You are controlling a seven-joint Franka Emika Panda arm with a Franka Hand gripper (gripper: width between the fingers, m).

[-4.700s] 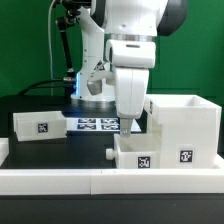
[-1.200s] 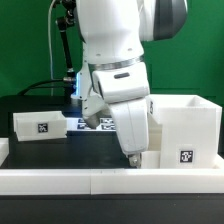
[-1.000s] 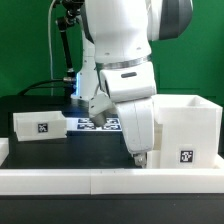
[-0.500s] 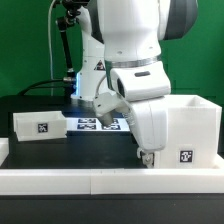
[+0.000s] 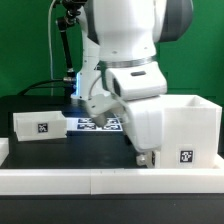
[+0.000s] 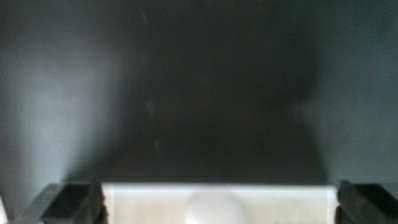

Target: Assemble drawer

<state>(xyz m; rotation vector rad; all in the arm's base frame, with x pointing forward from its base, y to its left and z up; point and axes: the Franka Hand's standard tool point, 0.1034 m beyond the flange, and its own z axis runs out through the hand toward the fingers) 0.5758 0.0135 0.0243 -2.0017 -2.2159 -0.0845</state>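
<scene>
the robot's two-finger gripper (image 5: 143, 157) straddled a white drawer part (image 6: 214, 203) beside the open-topped white box (image 5: 186, 122) — jaws spread wide around it, grip unclear — while a tagged white panel (image 5: 40, 125) lay well apart.

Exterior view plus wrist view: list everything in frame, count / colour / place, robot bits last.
drawer box: 1, white, open top, exterior view's right, tag on the front
panel: 1, white, tagged, exterior view's left, on the table
white part: 1, between the gripper fingers in the wrist view; cannot tell if it belongs to the box
marker board: 1, white with tags, mid table behind the arm
table: 1, black
rail: 1, white, along the near edge
backdrop: green
arm: 1, white, centre
gripper: 1, dark fingers either side of the white part; grip not confirmable
</scene>
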